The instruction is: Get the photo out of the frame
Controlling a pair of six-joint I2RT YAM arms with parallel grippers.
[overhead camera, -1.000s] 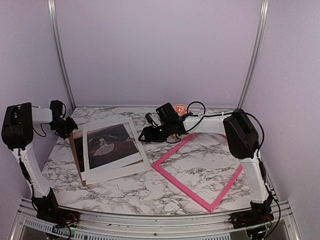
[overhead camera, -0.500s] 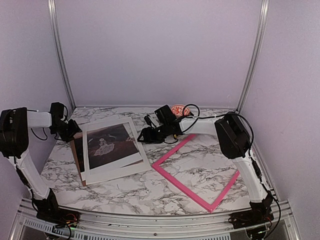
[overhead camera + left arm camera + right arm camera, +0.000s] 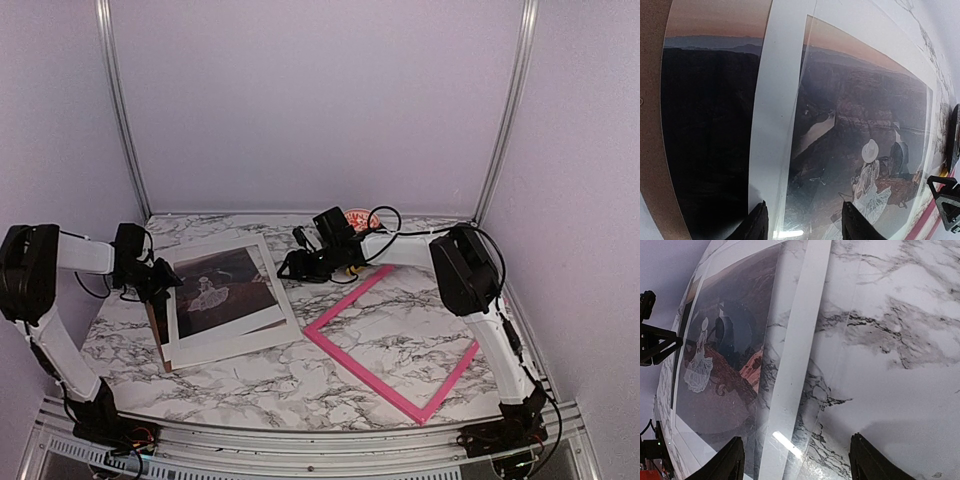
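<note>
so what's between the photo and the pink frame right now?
The white mat's edge, bare marble table and the right gripper between the photo and the frame, seen in the top view.

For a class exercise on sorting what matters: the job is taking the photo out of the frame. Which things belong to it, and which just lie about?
Belong to the job: photo, already out; pink frame, empty; brown backing board under the photo; left gripper, part shut; right gripper, part open.

Just lying about: small orange round item at the back.

Lab booth: lilac walls (image 3: 320, 100), marble tabletop (image 3: 262, 385)
</note>
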